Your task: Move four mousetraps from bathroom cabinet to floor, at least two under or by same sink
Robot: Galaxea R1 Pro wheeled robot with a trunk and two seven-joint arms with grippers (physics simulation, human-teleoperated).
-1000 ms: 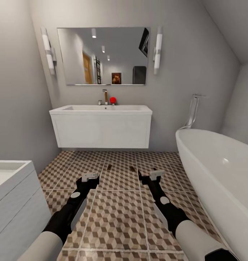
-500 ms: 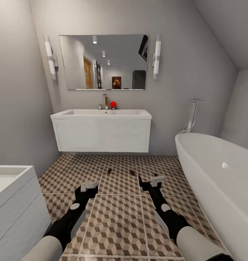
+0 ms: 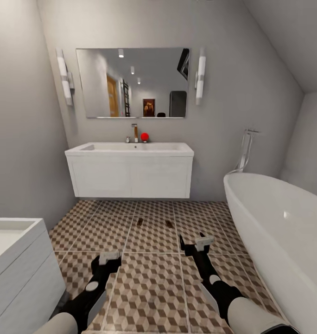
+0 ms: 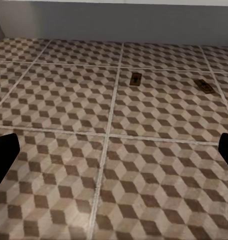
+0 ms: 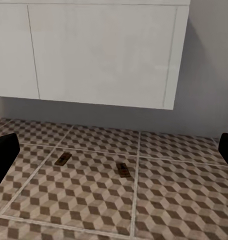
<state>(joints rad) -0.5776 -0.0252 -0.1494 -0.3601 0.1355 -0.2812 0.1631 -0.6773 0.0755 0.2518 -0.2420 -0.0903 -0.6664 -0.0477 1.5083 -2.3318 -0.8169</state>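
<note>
Two mousetraps lying flat on the bathroom floor [image 3: 149, 287], in front of the bathroom sink [image 3: 130, 149] and near its white vanity unit [image 3: 130, 176]: first mousetrap [image 3: 140, 221] to the left, second mousetrap [image 3: 169, 223] to the right, near each other but apart. Same pair seen from the left wrist, [image 4: 136, 78] and [image 4: 204, 86], and from the right wrist, [image 5: 62, 159] and [image 5: 124, 170]. Wire parts too small to make out.

Left tool [image 3: 108, 258] low over the tiles, fingers spread, nothing between them. Right tool [image 3: 199, 243] likewise spread and empty, just short of the traps. In both wrist views, only dark finger edges at the frame sides.

Bathtub [image 3: 279, 232] cut off at the right. White unit [image 3: 19, 264] cut off at lower left. Small red object [image 3: 144, 136] beside the faucet [image 3: 135, 131]; identity unclear. Mirror [image 3: 133, 82] above the basin.
</note>
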